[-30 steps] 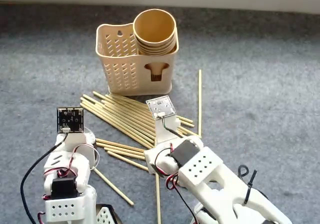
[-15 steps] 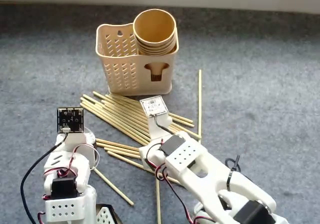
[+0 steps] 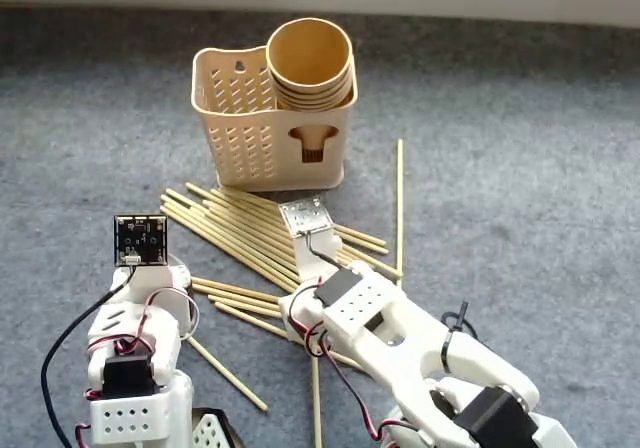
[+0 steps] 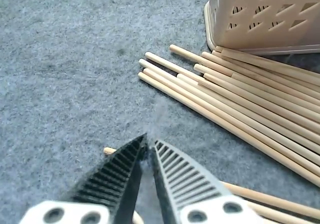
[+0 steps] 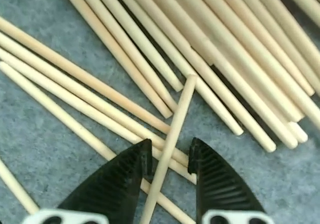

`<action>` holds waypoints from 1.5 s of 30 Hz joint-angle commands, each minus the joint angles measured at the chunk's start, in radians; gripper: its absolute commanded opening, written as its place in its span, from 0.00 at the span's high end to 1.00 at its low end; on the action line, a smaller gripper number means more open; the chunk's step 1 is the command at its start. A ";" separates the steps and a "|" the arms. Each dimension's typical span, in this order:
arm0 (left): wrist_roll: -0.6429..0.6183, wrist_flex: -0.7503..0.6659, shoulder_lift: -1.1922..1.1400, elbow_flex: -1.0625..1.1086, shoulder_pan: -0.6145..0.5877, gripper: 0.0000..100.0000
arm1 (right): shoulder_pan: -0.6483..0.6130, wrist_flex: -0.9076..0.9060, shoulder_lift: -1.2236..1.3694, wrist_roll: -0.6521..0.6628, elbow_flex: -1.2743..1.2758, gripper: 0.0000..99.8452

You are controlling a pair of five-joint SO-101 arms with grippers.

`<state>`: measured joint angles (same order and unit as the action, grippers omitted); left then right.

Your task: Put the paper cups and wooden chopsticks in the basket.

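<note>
Right pincer (image 5: pixel 170 144) spread, one wooden chopstick (image 5: pixel 181 109) lying between its tips, left pincer (image 4: pixel 150 140) clenched, empty

We see a cream plastic basket (image 3: pixel 255 143) patterned with rows of small slots, tan paper cups (image 3: pixel 310 63), pale wooden chopsticks (image 3: pixel 245 230) and a mottled grey table (image 3: pixel 520 168). The left hand (image 4: pixel 148 149) and right hand (image 5: pixel 170 151) are black, ribbed inside.

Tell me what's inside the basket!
A stack of paper cups stands inside the basket, sticking up above its rim. The chopsticks in sight lie outside. The basket's walls cover the cups' lower parts and its floor, so that part is hidden.
</note>
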<state>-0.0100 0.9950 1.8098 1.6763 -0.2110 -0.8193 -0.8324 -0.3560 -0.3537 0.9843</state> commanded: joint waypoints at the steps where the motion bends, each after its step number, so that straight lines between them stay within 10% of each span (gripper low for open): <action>1: 0.009 0.003 0.010 0.019 -0.008 0.99 | -0.004 0.019 0.001 0.002 -0.036 0.96; 21: 0.009 0.003 0.010 0.019 -0.008 0.99 | 0.070 0.015 -0.022 0.051 -0.035 1.00; 45: 0.009 0.003 0.010 0.019 -0.008 0.99 | 0.070 -0.162 -0.743 0.044 -0.035 1.00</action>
<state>-0.0100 0.9950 1.8098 1.6763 -0.2110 -0.7626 -0.9889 -1.0111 -0.3153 0.9843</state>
